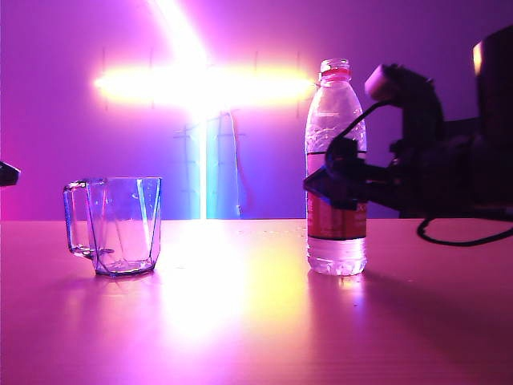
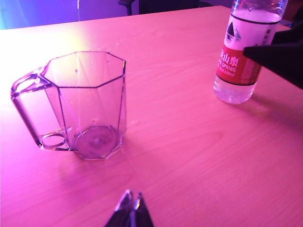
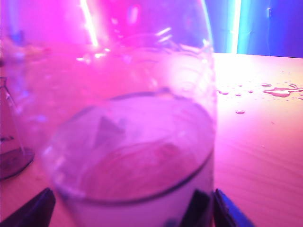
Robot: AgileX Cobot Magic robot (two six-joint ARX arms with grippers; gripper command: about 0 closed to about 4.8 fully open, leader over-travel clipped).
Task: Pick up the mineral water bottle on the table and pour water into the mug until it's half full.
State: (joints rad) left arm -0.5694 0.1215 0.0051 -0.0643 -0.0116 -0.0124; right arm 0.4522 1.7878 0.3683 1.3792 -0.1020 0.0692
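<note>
Pink-purple light washes the wooden table (image 1: 240,321), with a bright glowing cross on the wall behind. Right gripper (image 3: 128,208) has its fingers (image 3: 28,213) spread wide on either side of the bottle (image 1: 336,168) at label height, not clamped. That bottle stands upright, clear, ribbed, red-ringed, with a white-and-red label. Left gripper (image 2: 131,208) hangs over the table near the mug (image 1: 120,226), fingertips pressed together. The mug, faceted clear glass, stands well apart from the bottle, handle turned away from it.

Mineral water bottle (image 2: 241,52) bore a red label (image 2: 235,64) with white Chinese characters, "SPRING" beneath, a mountain emblem above, smaller print unreadable.
</note>
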